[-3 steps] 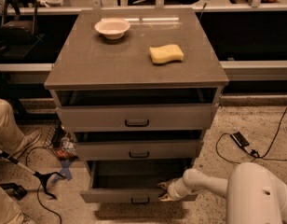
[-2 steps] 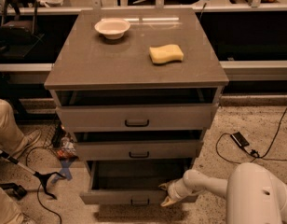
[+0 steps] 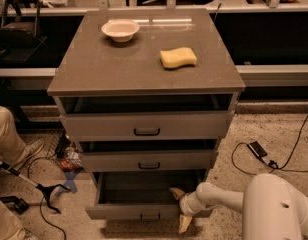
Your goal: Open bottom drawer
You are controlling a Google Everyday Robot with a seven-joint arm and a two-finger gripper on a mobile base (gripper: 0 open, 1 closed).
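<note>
**A:** Where is the bottom drawer?

**B:** The bottom drawer (image 3: pixel 119 211), the lowest grey flat front on the grey three-drawer cabinet (image 3: pixel 144 79), stands pulled out from the cabinet's base. It sits further forward than the two drawers above it, and its dark inside shows. Its small black bar handle (image 3: pixel 150 216) sits at the middle of the front.

**A:** And the gripper?

**B:** The white two-finger gripper (image 3: pixel 181 207) is at the right end of that drawer front, low on the cabinet's right side. It is carried by a white arm (image 3: pixel 219 196) coming in from the cabinet's lower right. The jaws are spread. One tan finger reaches over the front's top edge into the drawer and the other hangs below in front. I cannot tell whether they press on the panel.

**A:** The other drawers?

**B:** The middle drawer (image 3: pixel 109 161) and the top drawer (image 3: pixel 104 126) each show a dark gap above their fronts.

**A:** Anything on the cabinet?

**B:** On its top surface, a white round bowl (image 3: pixel 120 30) stands at the back left. A yellow wavy sponge (image 3: pixel 178 57) lies to its right, well apart from it.
</note>
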